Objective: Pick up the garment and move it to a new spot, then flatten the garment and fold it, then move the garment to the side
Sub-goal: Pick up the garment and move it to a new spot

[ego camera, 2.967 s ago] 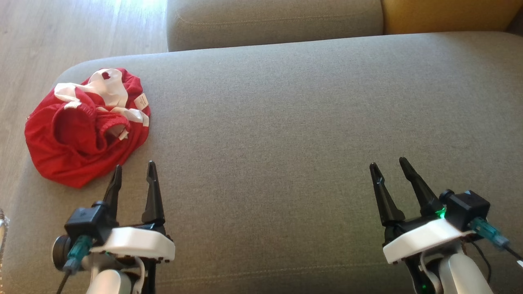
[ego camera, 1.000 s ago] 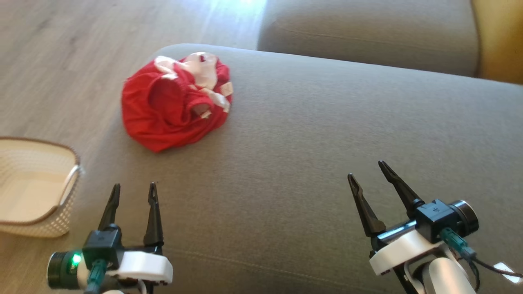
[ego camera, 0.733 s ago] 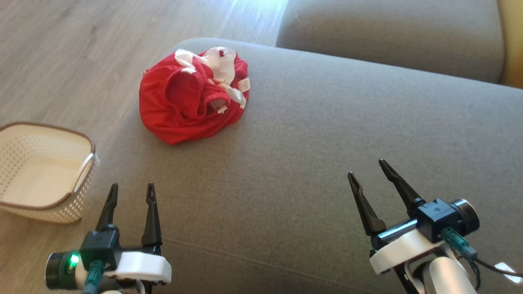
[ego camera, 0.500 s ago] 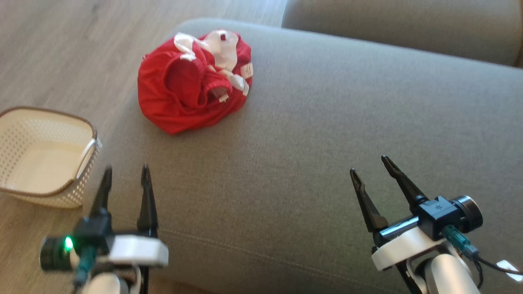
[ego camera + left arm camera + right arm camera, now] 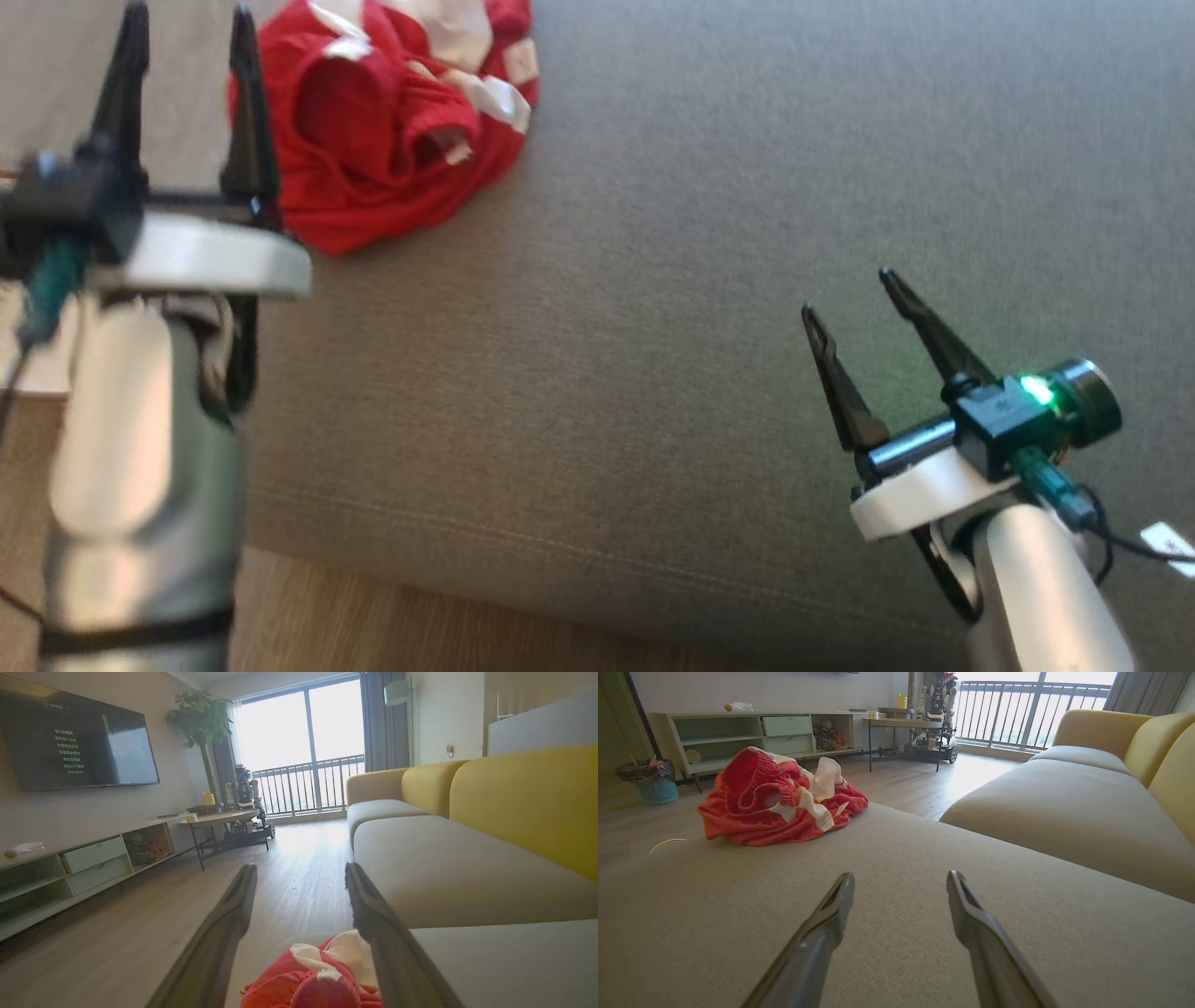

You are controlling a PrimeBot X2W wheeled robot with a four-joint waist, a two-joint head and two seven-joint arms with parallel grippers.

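Lifted forward since a moment ago, the left hand [image 5: 187, 19] hangs with fingers apart, as does the right hand [image 5: 846, 291] over the grey sofa seat [image 5: 653, 233]. Just beyond the left hand, the crumpled red-and-white garment [image 5: 373, 131] lies at the seat's left edge.

Left end effector [image 5: 185, 14]: two long tapered black fingers [image 5: 245, 112] on a white plate [image 5: 201, 263]; black camera block [image 5: 70, 201] with teal plug [image 5: 47, 275]; pale grey forearm [image 5: 131, 467], dark band near its base.
Right end effector [image 5: 846, 291]: matching black fingers and white plate; camera block shows a green light [image 5: 1034, 390]; teal plug, dark cable [image 5: 1111, 551], white forearm.
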